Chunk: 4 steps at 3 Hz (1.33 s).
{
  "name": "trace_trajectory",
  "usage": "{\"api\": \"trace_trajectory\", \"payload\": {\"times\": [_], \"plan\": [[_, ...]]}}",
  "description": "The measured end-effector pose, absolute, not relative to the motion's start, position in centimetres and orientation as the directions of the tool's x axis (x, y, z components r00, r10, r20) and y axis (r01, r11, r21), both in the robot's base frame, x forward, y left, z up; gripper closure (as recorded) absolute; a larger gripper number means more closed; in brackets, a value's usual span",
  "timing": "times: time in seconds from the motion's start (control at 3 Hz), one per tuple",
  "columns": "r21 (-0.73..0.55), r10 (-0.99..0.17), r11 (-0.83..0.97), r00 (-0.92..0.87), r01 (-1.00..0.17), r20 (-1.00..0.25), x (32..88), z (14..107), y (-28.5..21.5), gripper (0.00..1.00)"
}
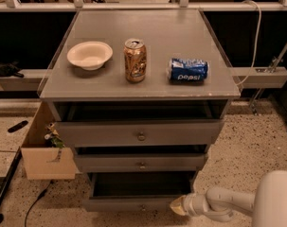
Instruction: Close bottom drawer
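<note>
The bottom drawer [133,204] is seen pulled out at the foot of the cabinet [157,27], its dark interior exposed. It lies below the middle drawer [141,161] and the top drawer [141,132], which are also partly out. At the right end of its front the gripper [179,205] is held low, touching or just beside the panel. It is nearly closed, and nothing is seen to be grasped. The step in hand is judged to be the push itself: a straight inward press is called for, until the front sits flush. On the grey top are set a bowl [89,55], an upright can [135,60] and a Pepsi can [188,70] laid on its side. A cardboard box [42,161] is seen left of the cabinet, on a speckled floor [247,145].
</note>
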State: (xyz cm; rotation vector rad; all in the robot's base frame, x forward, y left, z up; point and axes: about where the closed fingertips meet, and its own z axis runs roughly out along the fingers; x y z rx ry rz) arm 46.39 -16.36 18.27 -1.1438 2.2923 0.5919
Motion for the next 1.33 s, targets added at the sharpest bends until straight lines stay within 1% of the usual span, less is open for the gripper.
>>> {"api": "trace_trajectory", "payload": {"times": [0.33,0.67,1.0,1.33], "plan": [[0.11,-0.613,0.575,-0.516,-0.811,-0.598,49.8,17.4,-16.2,1.0],[0.11,-0.613,0.575,-0.516,-0.811,-0.598,49.8,17.4,-16.2,0.96],[0.11,-0.613,0.575,-0.516,-0.811,-0.598,49.8,17.4,-16.2,0.73],[0.095,-0.608,0.586,-0.514,-0.805,-0.605,51.3,18.0,-16.2,0.5]]}}
